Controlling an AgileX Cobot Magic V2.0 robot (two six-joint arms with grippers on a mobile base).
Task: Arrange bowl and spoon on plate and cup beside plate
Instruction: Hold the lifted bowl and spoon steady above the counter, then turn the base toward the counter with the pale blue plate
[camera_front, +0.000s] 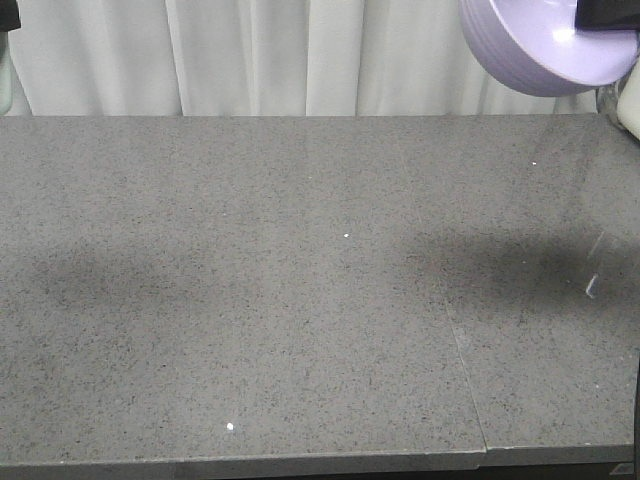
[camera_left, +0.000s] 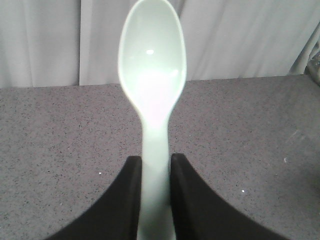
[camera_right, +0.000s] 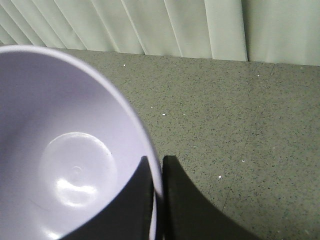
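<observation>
No item placed; left gripper (camera_left: 156, 162) clamped on spoon (camera_left: 152, 65) handle; right gripper (camera_right: 157, 162) clamped on bowl (camera_right: 65, 150) rim; plate, cup unseen.

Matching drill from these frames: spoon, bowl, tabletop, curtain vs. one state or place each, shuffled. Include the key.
Column 1
1. spoon
2. bowl
3. tabletop
4. curtain

Column 2
A. white, pleated, hanging at the back
B. rim pinched in the right hand
C. handle clamped in the left hand
D. grey, speckled, flat

Pairs: 1-C, 2-B, 3-D, 4-A
</observation>
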